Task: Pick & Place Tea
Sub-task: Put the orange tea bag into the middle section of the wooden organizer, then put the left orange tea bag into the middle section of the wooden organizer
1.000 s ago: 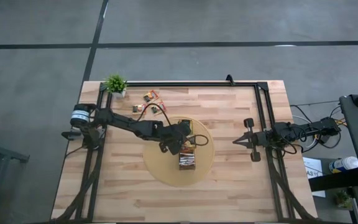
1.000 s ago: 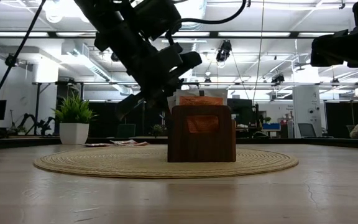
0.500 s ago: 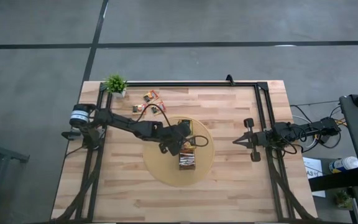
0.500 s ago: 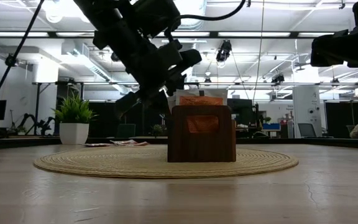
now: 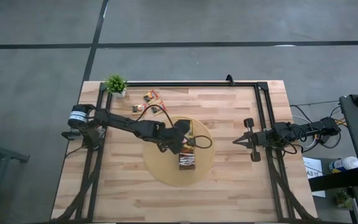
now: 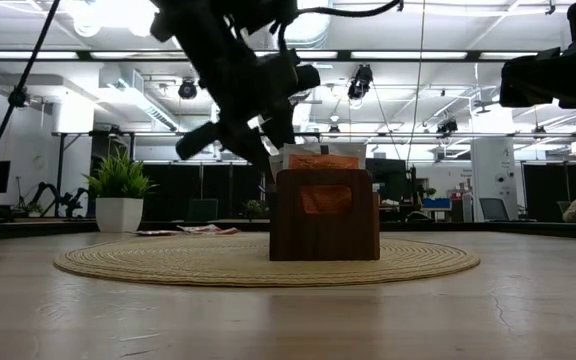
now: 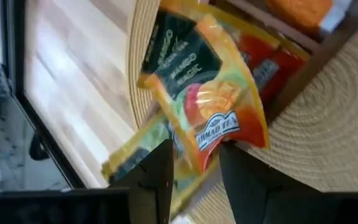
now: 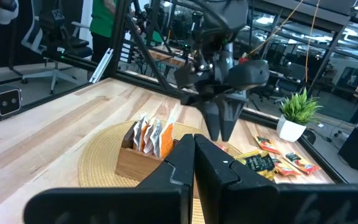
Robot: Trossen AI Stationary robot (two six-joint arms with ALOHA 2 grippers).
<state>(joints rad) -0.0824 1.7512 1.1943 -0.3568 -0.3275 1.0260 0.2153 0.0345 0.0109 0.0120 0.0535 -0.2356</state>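
No tea sachet between left jaws.

in the left wrist view, the dark green-and-yellow tea sachet (image 7: pixel 207 93) carries two readable prints: "mango magic" in pale letters on its dark upper panel, and the brand "ahmad tea" on a small crest-shaped label lower down, over the fruit picture. the red sachet (image 7: pixel 269 59) behind it has white lettering too blurred to read. nothing legible shows in the other views.
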